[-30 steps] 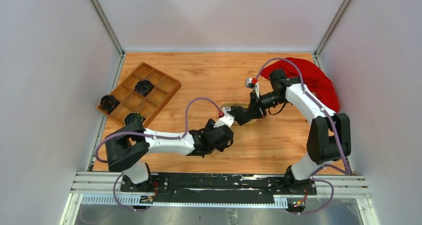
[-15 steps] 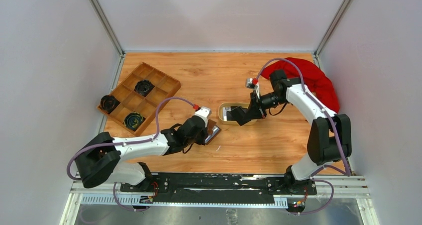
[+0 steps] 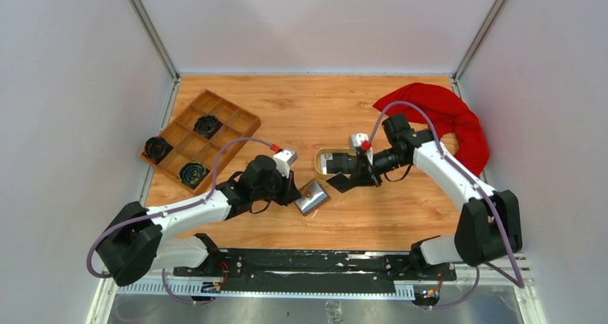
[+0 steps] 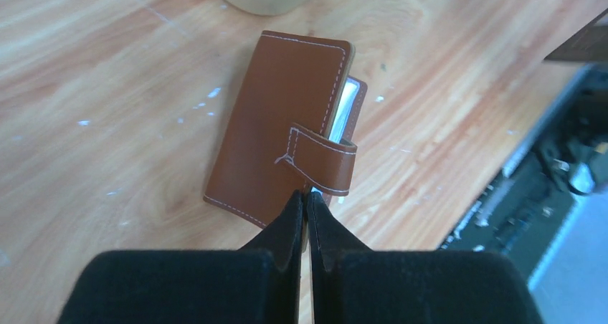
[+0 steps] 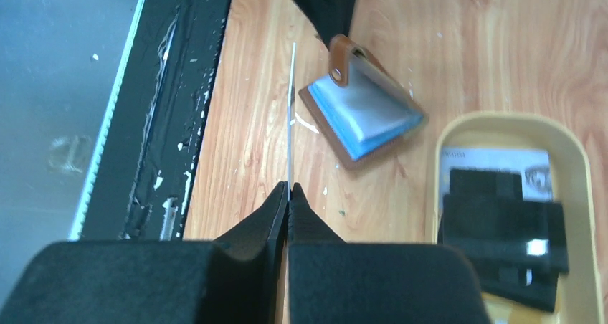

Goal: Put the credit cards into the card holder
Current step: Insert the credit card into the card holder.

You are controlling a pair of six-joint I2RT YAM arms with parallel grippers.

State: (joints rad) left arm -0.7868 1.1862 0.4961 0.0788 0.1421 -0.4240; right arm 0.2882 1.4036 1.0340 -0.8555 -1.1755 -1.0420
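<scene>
Wooden table (image 3: 301,102), seen from above: a compartment tray (image 3: 228,139) lies at far left, a red cloth (image 3: 459,120) at far right, an oval tan dish (image 3: 317,163) mid-table, and a brown card holder (image 3: 313,197) just beside the dish's near-left end.

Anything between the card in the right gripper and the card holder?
Nothing. Only a narrow strip of bare table separates the card from the card holder, clearest in the right wrist view.

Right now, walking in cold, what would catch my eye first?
Mid-table, the right gripper pinches a thin card on edge beside the brown card holder, whose strap the left gripper nips. A bright red cloth lies heaped in the far right corner.
</scene>
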